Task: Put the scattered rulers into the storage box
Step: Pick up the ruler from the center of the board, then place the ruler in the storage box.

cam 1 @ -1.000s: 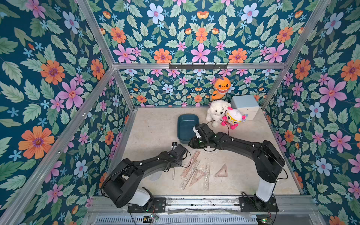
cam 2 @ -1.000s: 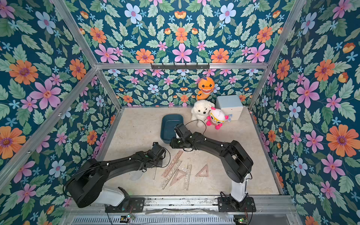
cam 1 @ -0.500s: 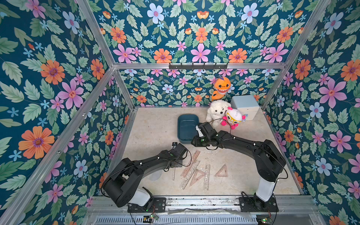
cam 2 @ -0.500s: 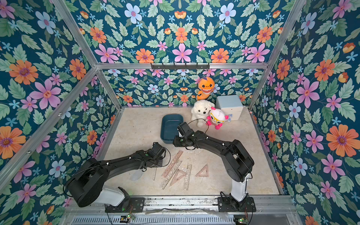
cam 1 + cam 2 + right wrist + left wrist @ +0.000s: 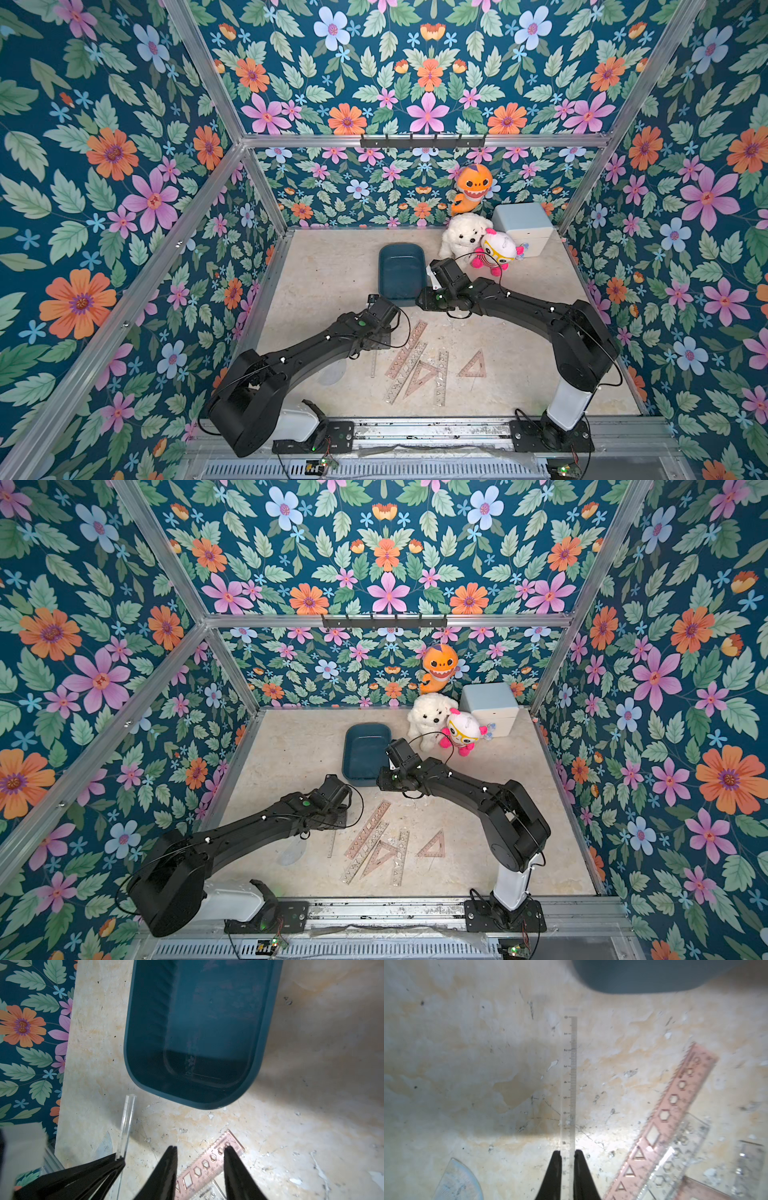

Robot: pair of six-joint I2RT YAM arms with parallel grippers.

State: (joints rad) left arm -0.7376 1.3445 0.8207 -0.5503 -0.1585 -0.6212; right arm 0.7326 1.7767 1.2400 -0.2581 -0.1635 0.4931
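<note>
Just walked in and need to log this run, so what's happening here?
The left tool is shut on a narrow clear ruler, whose free end points toward the dark teal box. The right tool hangs open and empty by the box's near end. A pink ruler, triangles and a protractor lie on the table, not yet put away.

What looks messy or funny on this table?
The rulers lie loosely side by side at different angles on the table, outside the storage box. The left end effector pinches one clear ruler, apart from the others. The table also looks chipped and scratched.
</note>
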